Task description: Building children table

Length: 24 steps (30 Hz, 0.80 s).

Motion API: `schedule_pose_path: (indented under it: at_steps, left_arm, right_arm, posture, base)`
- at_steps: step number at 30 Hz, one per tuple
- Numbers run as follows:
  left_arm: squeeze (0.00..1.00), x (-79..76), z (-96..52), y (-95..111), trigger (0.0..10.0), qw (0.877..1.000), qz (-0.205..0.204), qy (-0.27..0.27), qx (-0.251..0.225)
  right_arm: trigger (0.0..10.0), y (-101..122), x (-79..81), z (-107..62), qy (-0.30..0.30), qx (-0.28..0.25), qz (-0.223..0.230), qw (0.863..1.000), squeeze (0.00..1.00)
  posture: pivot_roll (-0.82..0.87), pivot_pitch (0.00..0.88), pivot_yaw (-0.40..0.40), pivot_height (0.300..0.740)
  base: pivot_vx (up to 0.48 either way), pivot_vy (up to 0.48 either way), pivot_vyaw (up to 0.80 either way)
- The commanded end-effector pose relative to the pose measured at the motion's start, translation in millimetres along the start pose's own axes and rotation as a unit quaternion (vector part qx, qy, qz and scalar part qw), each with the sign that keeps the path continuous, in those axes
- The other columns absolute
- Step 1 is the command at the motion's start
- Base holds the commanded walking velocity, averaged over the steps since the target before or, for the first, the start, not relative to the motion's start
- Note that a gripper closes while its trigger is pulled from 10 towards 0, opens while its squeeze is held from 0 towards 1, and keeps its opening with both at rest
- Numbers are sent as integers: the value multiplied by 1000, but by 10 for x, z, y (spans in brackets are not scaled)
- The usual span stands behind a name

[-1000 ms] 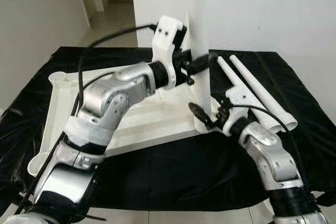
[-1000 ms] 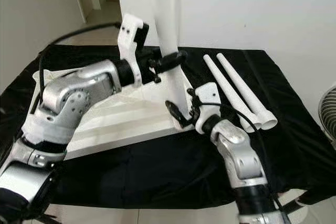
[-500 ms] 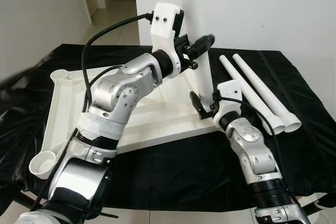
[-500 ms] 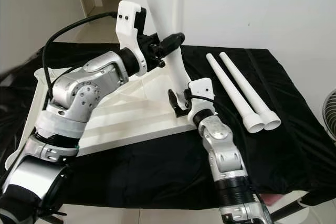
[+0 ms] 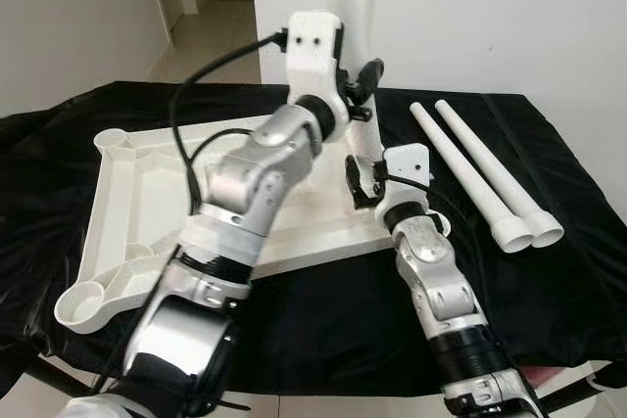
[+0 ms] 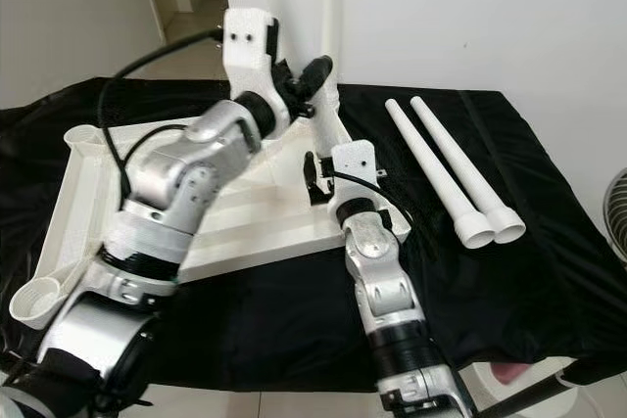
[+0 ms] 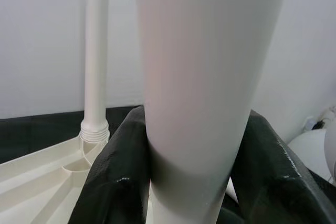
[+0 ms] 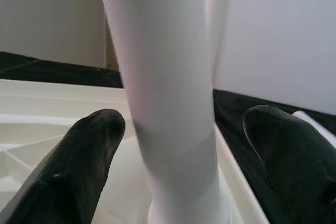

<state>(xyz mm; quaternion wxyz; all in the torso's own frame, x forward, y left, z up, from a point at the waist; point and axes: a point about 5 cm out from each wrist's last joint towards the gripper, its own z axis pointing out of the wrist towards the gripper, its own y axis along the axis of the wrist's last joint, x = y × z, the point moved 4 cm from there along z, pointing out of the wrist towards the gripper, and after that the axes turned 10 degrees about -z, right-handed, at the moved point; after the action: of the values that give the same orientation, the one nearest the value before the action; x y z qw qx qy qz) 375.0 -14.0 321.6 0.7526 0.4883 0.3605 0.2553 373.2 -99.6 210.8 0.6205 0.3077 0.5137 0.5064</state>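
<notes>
A smooth white plastic tabletop (image 5: 147, 183), upside down with ribbed underside and round corner sockets, lies on a table draped in glossy black cloth (image 5: 549, 144). One tapered white plastic leg (image 7: 199, 87) stands upright in the near right corner socket. The left gripper (image 5: 361, 85) clenches this leg between both black fingers (image 7: 118, 177). Lower down, the right gripper (image 5: 361, 181) brackets the leg's base, its fingers (image 8: 89, 145) spread and apart from it. Two more white tapered legs (image 5: 480, 168) lie side by side on open cloth to the right, near the edge. Another leg (image 7: 96, 51) stands in a further corner.
</notes>
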Motion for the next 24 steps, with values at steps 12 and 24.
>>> schedule_pose_path:
  at_steps: [12,24]
  left_arm:
    - [0,-93,29,-40,10000,999,-5,32,-9]
    - [0,-129,39,3,10000,999,-8,31,-18]
  right_arm:
    - [10000,-186,-36,124,-52,25,-60,997,0]
    - [10000,-234,-2,182,-65,35,-107,992,0]
  posture:
    - [-22,11,32,740]
    - [-15,18,29,740]
  base:
    - [0,0,0]
    - [0,0,0]
